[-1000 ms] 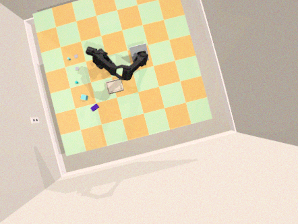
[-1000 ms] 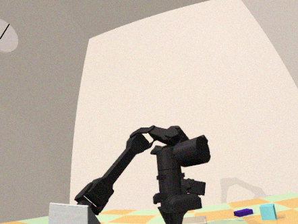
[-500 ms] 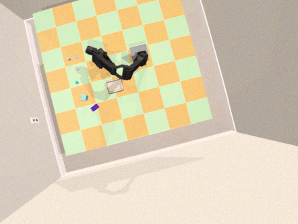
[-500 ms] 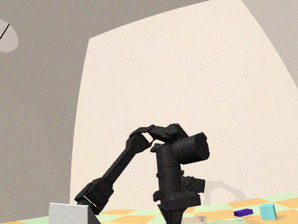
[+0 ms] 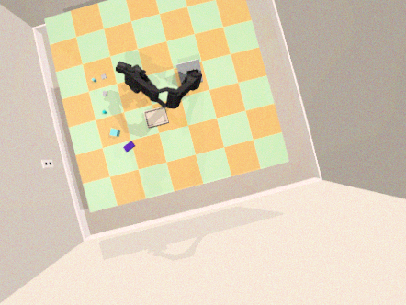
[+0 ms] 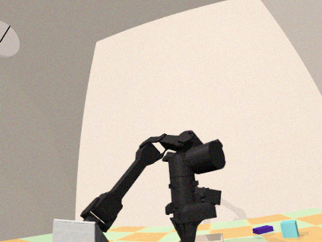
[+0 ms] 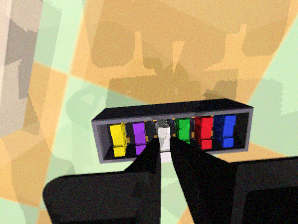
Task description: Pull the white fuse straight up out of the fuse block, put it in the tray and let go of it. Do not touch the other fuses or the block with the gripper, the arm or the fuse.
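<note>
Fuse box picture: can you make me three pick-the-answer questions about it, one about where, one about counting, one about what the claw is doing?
1. Where is the white fuse in the fuse block?
A. far left end
B. between the purple fuse and the green fuse
C. far right end

2. How many fuses are not white?
A. three
B. four
C. five

3. What is the gripper doing?
A. shut on the white fuse
B. wide open above it
C. holding the yellow fuse

Answers: 1 B, purple sits on its left, green on its right. 2 C, yellow, purple, green, red, blue. 3 A, both fingers press its sides.
</note>
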`<state>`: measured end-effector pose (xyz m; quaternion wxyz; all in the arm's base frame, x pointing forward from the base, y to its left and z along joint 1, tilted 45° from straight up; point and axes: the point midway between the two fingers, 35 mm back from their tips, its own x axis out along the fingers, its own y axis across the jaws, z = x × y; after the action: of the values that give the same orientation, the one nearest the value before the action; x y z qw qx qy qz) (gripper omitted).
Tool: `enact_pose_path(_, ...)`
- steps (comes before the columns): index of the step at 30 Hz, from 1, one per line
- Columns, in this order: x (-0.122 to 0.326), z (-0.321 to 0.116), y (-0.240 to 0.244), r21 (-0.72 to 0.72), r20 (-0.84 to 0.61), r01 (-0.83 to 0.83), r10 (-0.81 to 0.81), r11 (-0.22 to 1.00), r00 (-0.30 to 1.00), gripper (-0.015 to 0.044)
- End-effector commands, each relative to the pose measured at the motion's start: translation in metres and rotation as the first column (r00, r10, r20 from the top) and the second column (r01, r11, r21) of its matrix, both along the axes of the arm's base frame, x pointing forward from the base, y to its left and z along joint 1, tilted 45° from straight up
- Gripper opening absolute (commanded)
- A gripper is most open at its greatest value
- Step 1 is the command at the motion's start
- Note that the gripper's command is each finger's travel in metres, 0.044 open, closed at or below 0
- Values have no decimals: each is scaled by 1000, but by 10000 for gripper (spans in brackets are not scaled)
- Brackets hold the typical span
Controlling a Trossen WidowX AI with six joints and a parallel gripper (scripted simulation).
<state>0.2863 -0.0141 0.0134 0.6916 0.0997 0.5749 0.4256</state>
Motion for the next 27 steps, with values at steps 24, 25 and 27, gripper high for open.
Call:
enact_pose_path(24,1,10,-10,-4,5,-4,4,1000,1000,0)
enact_pose_path(25,1,10,-11,-4,5,-4,4,1000,1000,0)
enact_pose_path(27,1,11,-11,-4,4,-4,4,1000,1000,0)
